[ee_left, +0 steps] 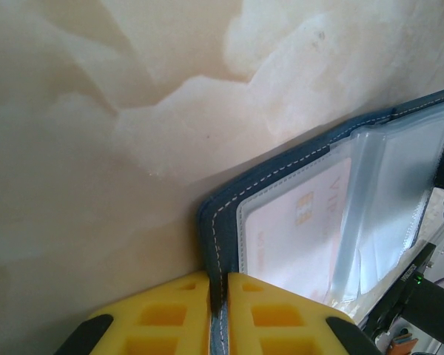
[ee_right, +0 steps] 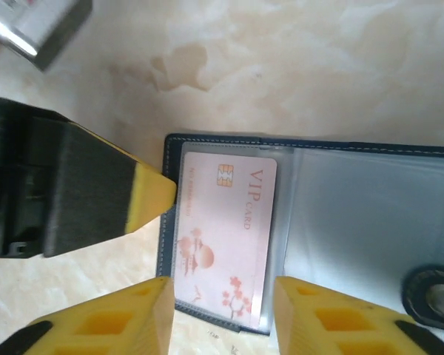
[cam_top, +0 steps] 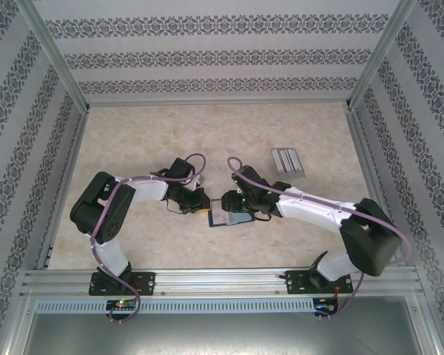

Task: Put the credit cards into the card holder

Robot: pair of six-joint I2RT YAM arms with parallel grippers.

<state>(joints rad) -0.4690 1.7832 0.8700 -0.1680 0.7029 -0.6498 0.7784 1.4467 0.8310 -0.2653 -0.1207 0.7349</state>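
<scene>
Note holder [cam_top: 223, 217] lying open on table [cam_top: 133, 140], clear sleeves up. Find pink card [ee_right: 226, 237] seated in sleeve at holder's left end, clasp tab [ee_right: 436, 296] at holder's right end. Record left gripper [ee_left: 218, 282] pinched shut on holder's left cover edge, just beside card. Record right gripper [ee_right: 222, 288] over holder's far edge, jaws apart, grasping nothing. Log grey rack [cam_top: 288, 160] well apart, beyond holder's far right.

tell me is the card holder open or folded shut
Open. The card holder lies spread, clear sleeves exposed, a pink VIP card inside one; the left gripper pinches its edge.
</scene>
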